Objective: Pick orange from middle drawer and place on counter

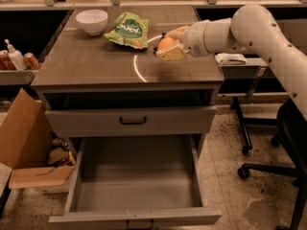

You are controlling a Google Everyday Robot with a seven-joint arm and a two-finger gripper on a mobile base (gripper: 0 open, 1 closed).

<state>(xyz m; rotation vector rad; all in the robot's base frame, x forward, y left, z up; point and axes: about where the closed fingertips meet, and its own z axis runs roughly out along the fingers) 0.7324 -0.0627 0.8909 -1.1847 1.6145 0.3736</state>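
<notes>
Evidently the gripper (167, 47) has its two pale fingers closed around the orange (164, 42), holding it just above the counter (91, 66), towards its right side. The middle drawer (139, 186) stands open below. Small, round, smooth and bright, the fruit is probably light, firm and slightly slippery, so a squeeze across its widest part suits it.

You see white lettering on the green bag (128, 30), upside down, unreadable; the gripper (169, 47), just right of it, clasps the orange (164, 42).
</notes>
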